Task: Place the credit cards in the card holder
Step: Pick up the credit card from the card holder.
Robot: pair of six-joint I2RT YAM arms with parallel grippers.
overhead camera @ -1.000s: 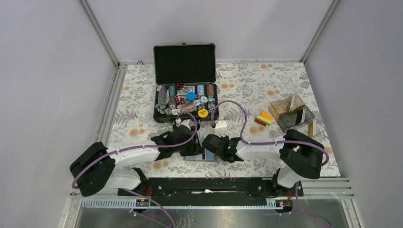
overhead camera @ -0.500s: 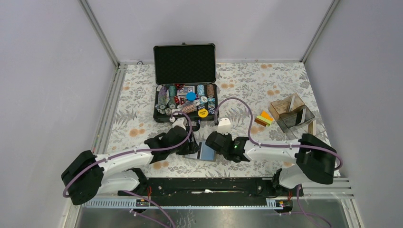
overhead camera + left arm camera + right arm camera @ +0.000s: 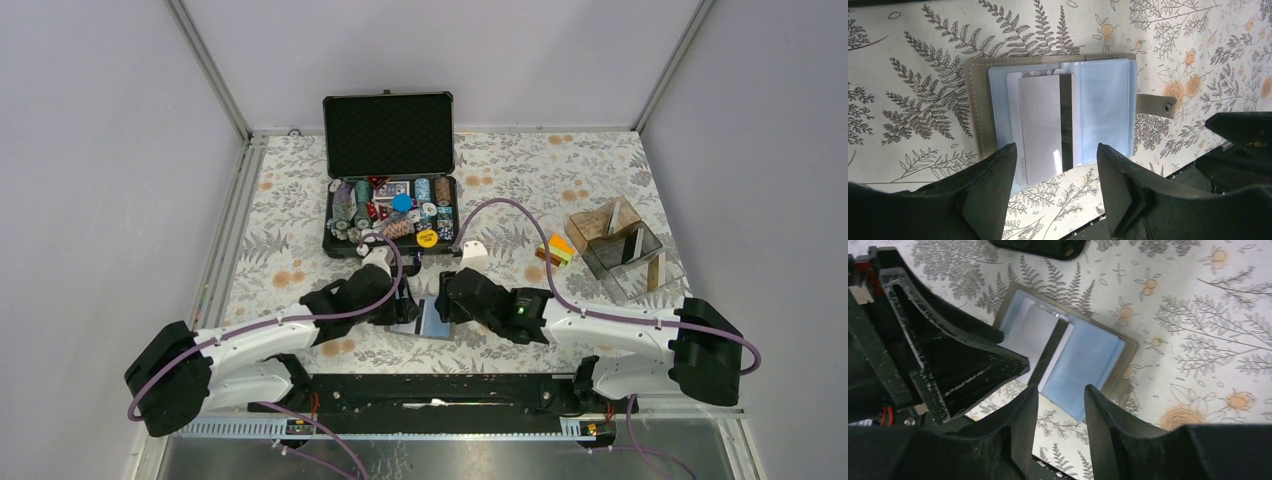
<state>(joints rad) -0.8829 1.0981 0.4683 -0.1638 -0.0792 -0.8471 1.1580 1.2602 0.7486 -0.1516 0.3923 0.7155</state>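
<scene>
Floral counter carries the open card holder, lying between both hands. The left hand is spread and empty over the holder's edge, and the right hand is likewise spread and empty. A small stack of credit cards, stripe up, seemingly sits in the left panel.

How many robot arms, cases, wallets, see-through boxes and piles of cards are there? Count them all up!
Robot arms: 2
Chip case: 1
Wallet: 1
Clear box: 1
Card pile: 1
Total: 6
</scene>
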